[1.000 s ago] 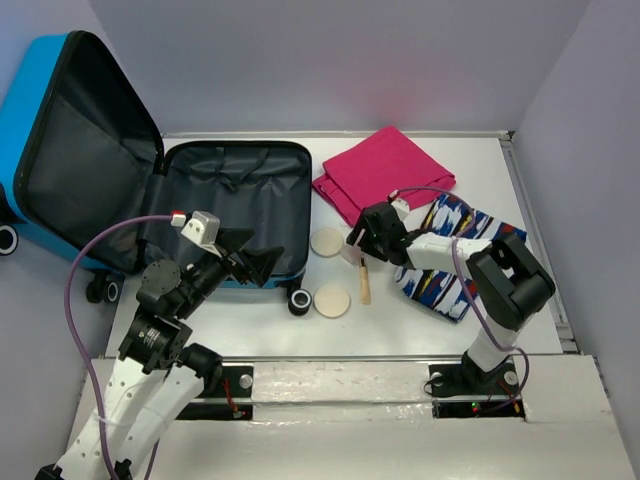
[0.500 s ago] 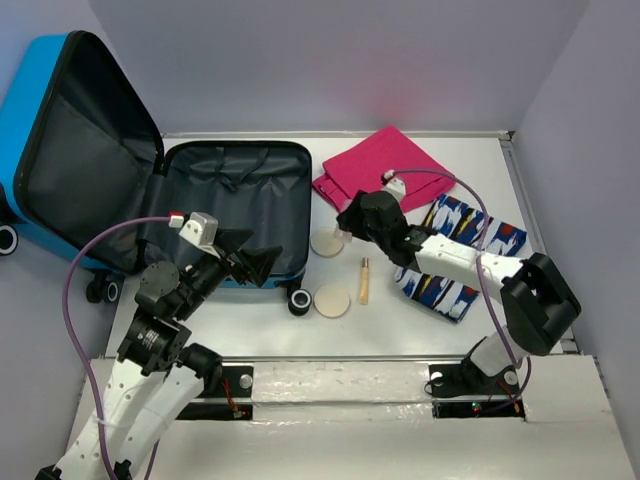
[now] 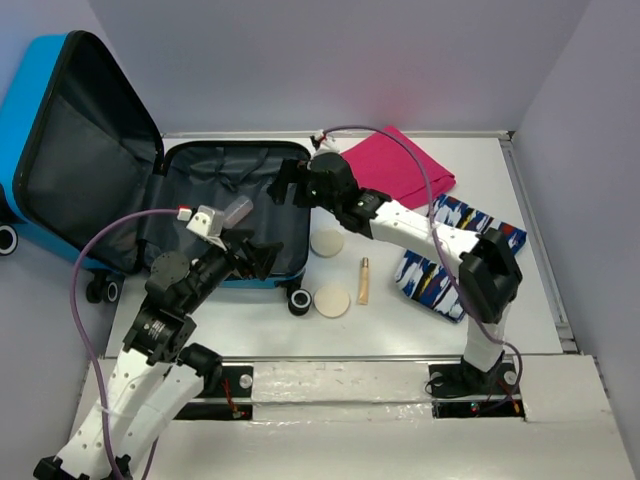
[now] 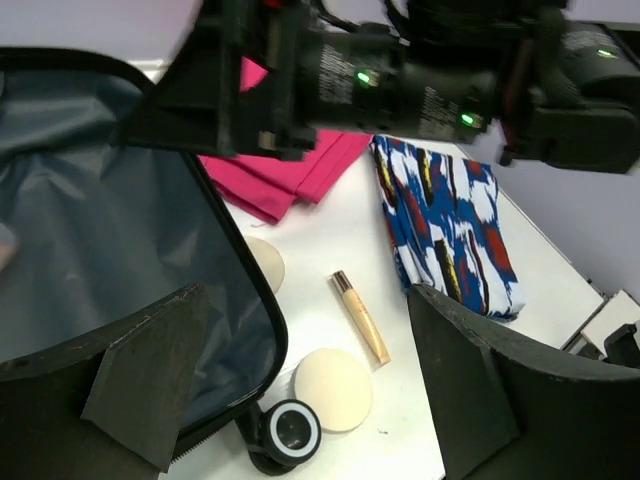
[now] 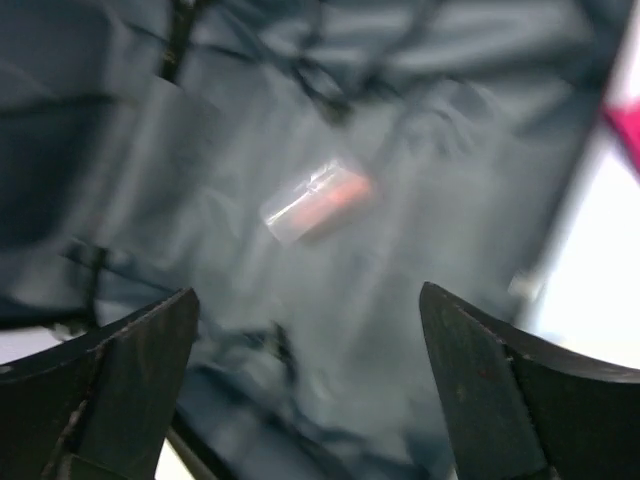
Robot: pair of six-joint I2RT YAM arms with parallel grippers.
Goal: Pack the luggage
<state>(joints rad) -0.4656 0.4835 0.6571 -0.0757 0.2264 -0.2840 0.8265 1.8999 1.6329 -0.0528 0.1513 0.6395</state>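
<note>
Directly beneath the right end effector lies the luggage.

Both arms on my feeds are built alike, with white shells on the long links and rounded black housings at every joint. The left arm and the right arm each carry a purple cable that leaves from just behind the jaws. A small white camera block with a red tab sits behind the jaws of the left gripper. Its fingers are matte black wedges with flat inner faces, and the right gripper has the same pair. Small green lights glow on the black housing behind the right jaws.
</note>
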